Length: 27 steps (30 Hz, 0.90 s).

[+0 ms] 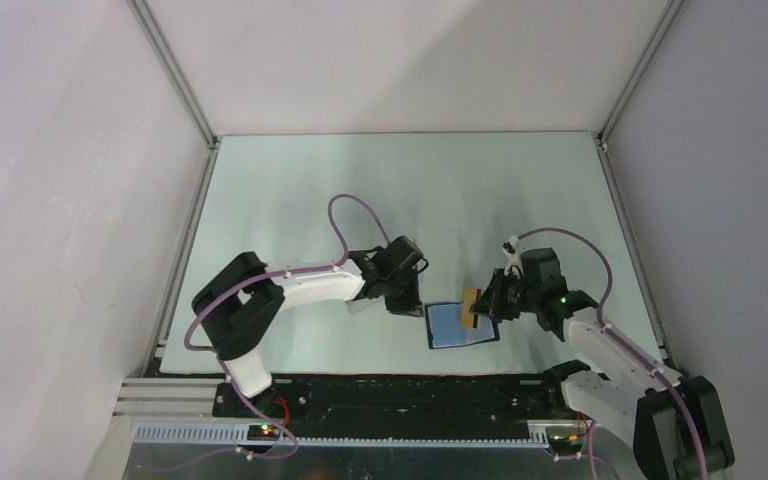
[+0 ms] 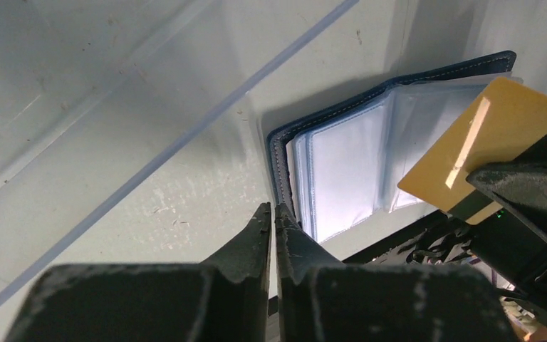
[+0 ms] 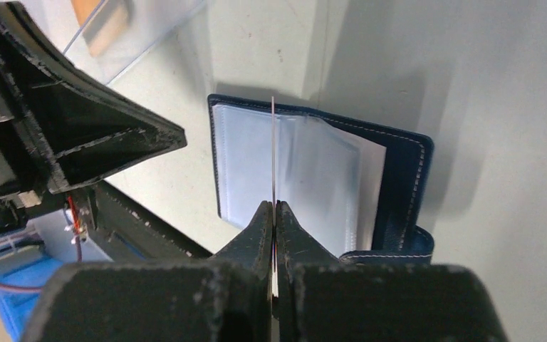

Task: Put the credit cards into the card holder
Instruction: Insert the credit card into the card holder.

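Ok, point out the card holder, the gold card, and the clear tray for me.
card holder [image 3: 407,185], right wrist view, navy cover's right edge.
card [image 2: 498,135], left wrist view, gold face.
tray [image 2: 185,139], left wrist view, clear rim.

Open card holder [image 1: 457,326] flat on the pale table [image 1: 380,190], close to the front edge, light blue inside facing up. Gold-tan credit card [image 1: 471,302] over its right part, held at the tip of the right gripper [image 1: 483,306]. Left gripper [image 1: 406,303] just beside the holder's left edge, pointing down; contact with it not possible to tell. Purple cable [image 1: 345,205] looping above the left arm, another above the right.
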Each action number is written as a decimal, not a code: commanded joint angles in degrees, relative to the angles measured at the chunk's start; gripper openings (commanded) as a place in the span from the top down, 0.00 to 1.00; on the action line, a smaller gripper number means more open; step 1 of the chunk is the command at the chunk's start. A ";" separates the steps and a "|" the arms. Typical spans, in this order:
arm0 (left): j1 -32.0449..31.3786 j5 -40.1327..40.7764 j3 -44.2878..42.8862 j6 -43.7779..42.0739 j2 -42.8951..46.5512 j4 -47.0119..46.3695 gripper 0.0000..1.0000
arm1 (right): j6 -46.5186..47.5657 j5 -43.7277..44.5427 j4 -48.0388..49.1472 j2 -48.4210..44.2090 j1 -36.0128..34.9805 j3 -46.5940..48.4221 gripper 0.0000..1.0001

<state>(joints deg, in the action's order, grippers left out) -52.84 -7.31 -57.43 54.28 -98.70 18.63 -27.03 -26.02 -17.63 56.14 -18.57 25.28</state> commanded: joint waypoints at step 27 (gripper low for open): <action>-0.16 -0.37 0.69 -2.57 -4.36 -0.27 1.00 | -9.52 2.05 16.43 3.90 -2.83 -6.82 1.00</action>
<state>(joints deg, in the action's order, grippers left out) -52.86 -8.23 -57.43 52.45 -102.02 18.59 -35.88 -23.20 -2.20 61.14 -20.38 18.98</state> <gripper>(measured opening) 0.029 0.010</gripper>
